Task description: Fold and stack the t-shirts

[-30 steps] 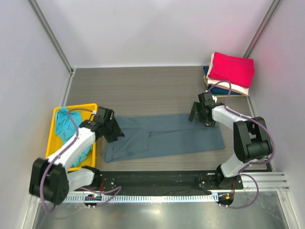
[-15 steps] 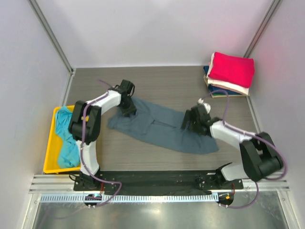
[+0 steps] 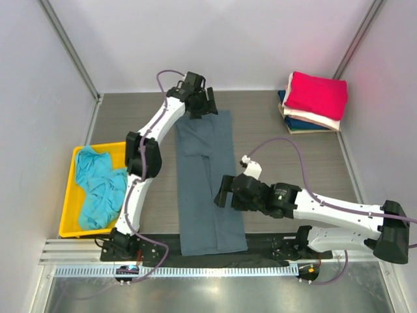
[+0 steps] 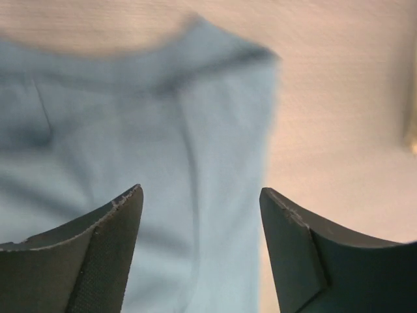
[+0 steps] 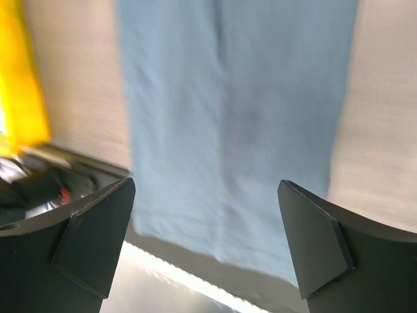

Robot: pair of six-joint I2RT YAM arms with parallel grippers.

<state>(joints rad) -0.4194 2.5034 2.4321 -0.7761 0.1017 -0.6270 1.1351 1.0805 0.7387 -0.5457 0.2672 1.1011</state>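
The slate grey-blue t-shirt (image 3: 197, 212) lies flat as a long narrow strip running from the back of the table to its near edge. My left gripper (image 3: 203, 107) hovers open over the strip's far end (image 4: 163, 130), nothing between its fingers (image 4: 104, 254). My right gripper (image 3: 221, 193) stands open at the strip's right edge, above the near half (image 5: 234, 98). A teal t-shirt (image 3: 98, 186) lies crumpled in the yellow bin (image 3: 70, 163). At the back right, a folded crimson t-shirt (image 3: 316, 94) tops cream (image 3: 319, 120) and navy (image 3: 296, 124) ones.
The shirt's near hem hangs over the black rail (image 3: 273, 238) at the table's front edge, seen also in the right wrist view as a dark rail (image 5: 273, 290). The yellow bin (image 5: 26, 78) stands at the left. Grey walls close the table on three sides.
The grey-blue shirt has swung from lying left-to-right to lying front-to-back. My left arm reached to the far end and opened its jaws; my right arm came toward the near middle.
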